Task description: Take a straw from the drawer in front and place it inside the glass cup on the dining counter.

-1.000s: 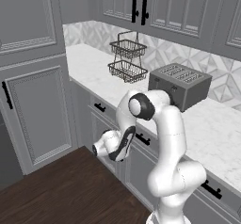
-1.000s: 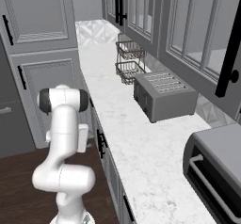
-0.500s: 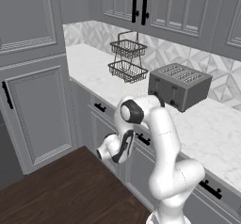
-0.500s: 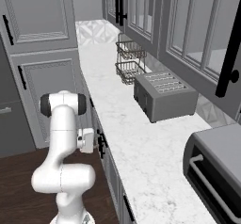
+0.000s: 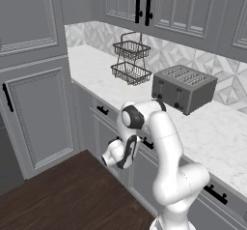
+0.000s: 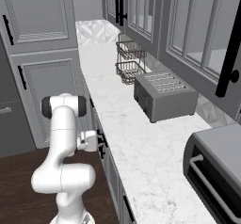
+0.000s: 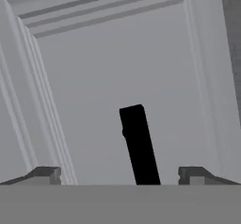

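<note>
My gripper (image 5: pixel 128 152) hangs low in front of the grey cabinets under the wall worktop, its jaws open with nothing between them. In the hand view the two fingertips (image 7: pixel 45 174) stand wide apart, and the black bar handle (image 7: pixel 139 145) of the shut drawer (image 7: pixel 117 72) rises between them, close ahead. The right base view shows the gripper (image 6: pixel 98 143) right at that panelled front, beside the handle (image 6: pixel 101 148). The straw is hidden. The glass cup and the dining counter are out of view.
On the marble wall worktop (image 5: pixel 212 132) stand a toaster (image 5: pixel 183 86) and a two-tier wire basket (image 5: pixel 130 60). A dark oven (image 6: pixel 216 171) sits at the worktop's near end. A tall grey cupboard (image 5: pixel 34 113) closes the left side. Dark wood floor (image 5: pixel 62 195) lies below.
The arm has sunk a little and the hand has edged down and closer to the drawer front. The jaws have stayed open.
</note>
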